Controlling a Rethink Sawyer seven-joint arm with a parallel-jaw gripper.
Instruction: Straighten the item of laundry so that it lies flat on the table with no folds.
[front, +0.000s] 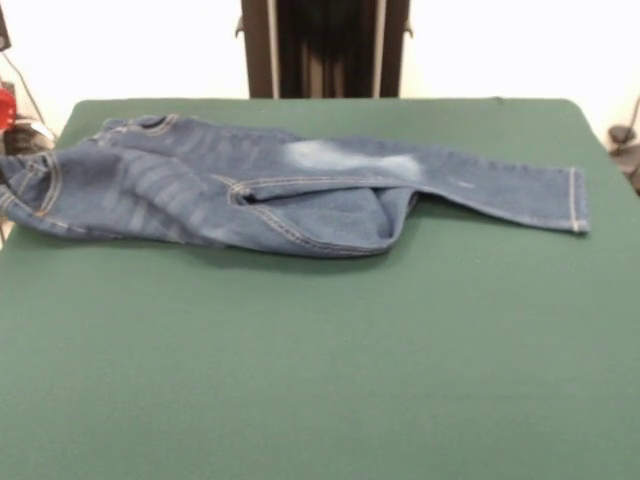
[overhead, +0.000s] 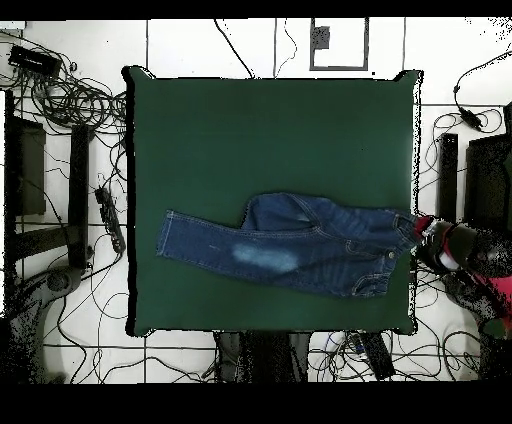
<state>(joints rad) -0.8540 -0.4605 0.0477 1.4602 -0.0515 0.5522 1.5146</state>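
The item of laundry (front: 300, 190), a small pair of dark blue jeans, lies across the far half of the table (front: 300, 380). Its waist is at the left edge. One leg stretches right to its hem (front: 575, 200), with a whitish faded patch on the thigh. The other leg is folded back on itself in the middle (front: 340, 220). From overhead the jeans (overhead: 290, 245) reach from the waistband (overhead: 400, 240) at the table's (overhead: 250, 130) right edge to the hem on the left. My gripper (overhead: 428, 232), on the red and black arm, is at that waistband corner; whether it holds the cloth is unclear.
Tangled cables (overhead: 80, 100) and black equipment (overhead: 30, 170) lie on the floor left of the table in the overhead view. More black gear (overhead: 490, 180) stands at the right, close to the arm. A red part (front: 6, 105) shows at the front view's left edge.
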